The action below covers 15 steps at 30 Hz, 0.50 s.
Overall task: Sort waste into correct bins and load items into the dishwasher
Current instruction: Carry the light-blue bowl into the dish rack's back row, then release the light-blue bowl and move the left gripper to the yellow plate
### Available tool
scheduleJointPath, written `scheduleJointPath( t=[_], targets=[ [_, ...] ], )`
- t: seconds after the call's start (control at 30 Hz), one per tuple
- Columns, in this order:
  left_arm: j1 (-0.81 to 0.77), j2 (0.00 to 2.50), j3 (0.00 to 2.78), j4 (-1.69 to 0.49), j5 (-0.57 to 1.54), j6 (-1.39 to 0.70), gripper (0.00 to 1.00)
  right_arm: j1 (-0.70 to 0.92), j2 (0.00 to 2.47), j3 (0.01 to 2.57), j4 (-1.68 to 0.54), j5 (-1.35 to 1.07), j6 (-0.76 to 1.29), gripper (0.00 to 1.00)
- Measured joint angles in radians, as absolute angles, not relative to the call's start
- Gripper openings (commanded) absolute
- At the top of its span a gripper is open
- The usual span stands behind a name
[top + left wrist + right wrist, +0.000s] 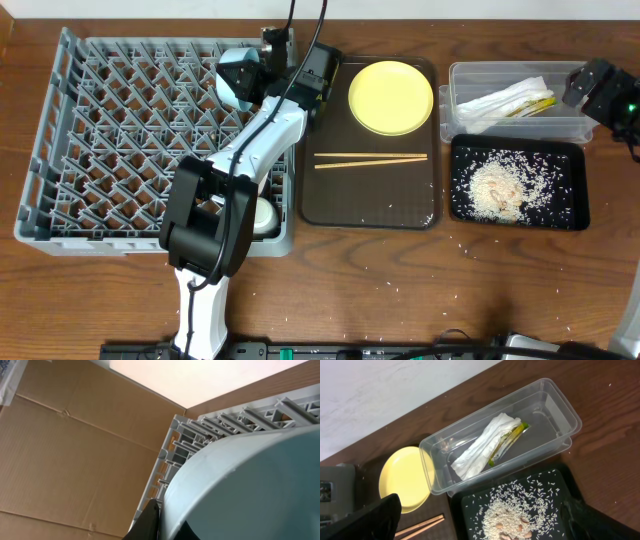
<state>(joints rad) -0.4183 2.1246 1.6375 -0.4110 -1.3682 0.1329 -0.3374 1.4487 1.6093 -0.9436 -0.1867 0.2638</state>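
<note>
The big grey slatted dish rack (110, 130) is sitting at the left, its pegs upright. Beside it the flat brown tray (370, 205) is carrying the round yellow plate (391, 97). The right gripper (585, 88) is hanging wide open and empty just beside the clear tub (500, 70). Over the rack's back right corner, the left gripper (256, 80) is clamping the smooth light blue bowl (237, 78). The thin wooden chopsticks (370, 159) are lying on the tray, running left to right.
</note>
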Motion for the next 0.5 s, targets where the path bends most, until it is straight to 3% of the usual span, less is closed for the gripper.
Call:
scheduleJointPath(
  t=[0.5],
  targets=[
    [-0.422,2.125,1.582,-0.415,-1.368,0.120,0.11,-0.337,1.449,1.609,-0.944,-0.187,0.264,0.99]
  ],
)
